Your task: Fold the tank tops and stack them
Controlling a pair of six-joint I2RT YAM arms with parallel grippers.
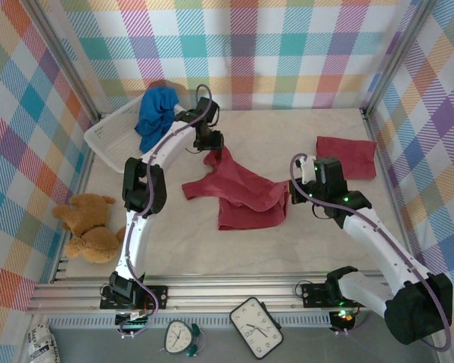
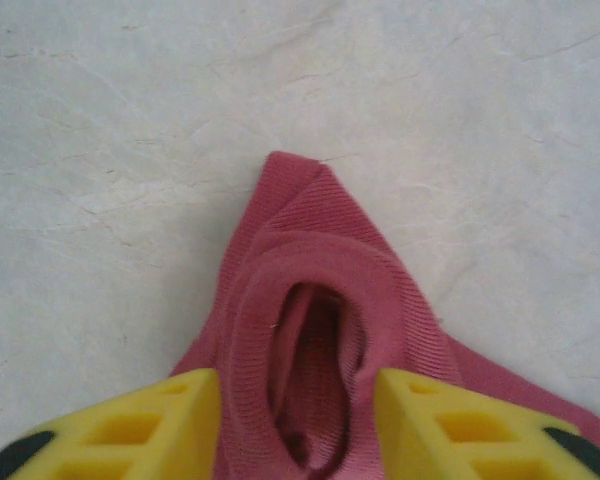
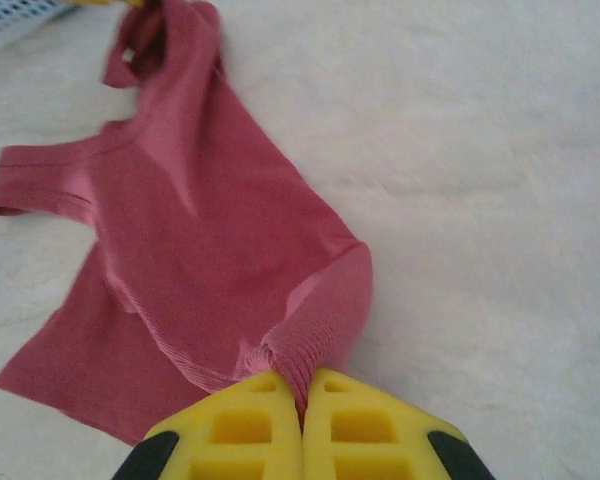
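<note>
Red top (image 1: 246, 193) lay on the table (image 1: 212, 249) between both grippers.
One bunched strap of it sat between the spread fingers (image 2: 170, 420) of the left gripper (image 2: 298, 395). The right gripper (image 3: 302, 385) had its fingers pressed together, pinching the top's edge. A basket (image 1: 106, 140) stood left of the left fingers, with a blue top (image 1: 155, 113) draped in it. A folded top (image 1: 348, 156) lay beyond the right fingers.

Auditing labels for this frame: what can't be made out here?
Blue tank top: top view, bunched in the basket, straps hidden by its own folds.
Left end effector: left wrist view, fingers cut off by the bottom edge; contact with the spread red tank top unclear.
Folded red tank top: top view, too small to count layers.
</note>
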